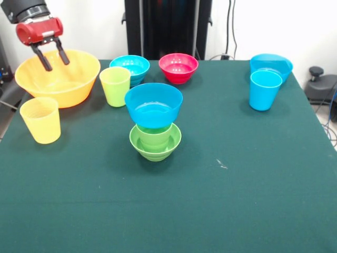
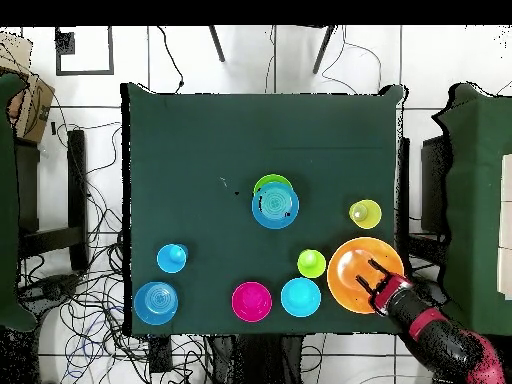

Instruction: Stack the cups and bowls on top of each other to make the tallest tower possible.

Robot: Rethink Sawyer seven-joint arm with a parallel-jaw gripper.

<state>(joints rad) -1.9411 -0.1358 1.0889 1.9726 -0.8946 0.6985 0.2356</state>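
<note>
The tower stands mid-table: a small green bowl (image 1: 155,145) holds a green cup (image 1: 154,134), with a blue bowl (image 1: 154,104) on top; it also shows in the overhead view (image 2: 274,205). My gripper (image 1: 50,57) (image 2: 373,277) is open and empty, hovering over the large yellow-orange bowl (image 1: 66,94) (image 2: 337,275) at the table's corner. A pale yellow cup (image 1: 40,120) (image 2: 365,213) and a yellow-green cup (image 1: 115,86) (image 2: 312,263) stand upright beside that bowl. A small blue bowl (image 1: 129,67) (image 2: 300,297), a red bowl (image 1: 178,67) (image 2: 251,301), a sky blue cup (image 1: 265,89) (image 2: 172,258) and a wider blue bowl (image 1: 271,64) (image 2: 155,302) sit apart.
The table is covered in dark green cloth (image 1: 210,200). The robot's black pedestal (image 1: 168,26) stands behind the red bowl. Cables lie on the floor around the table.
</note>
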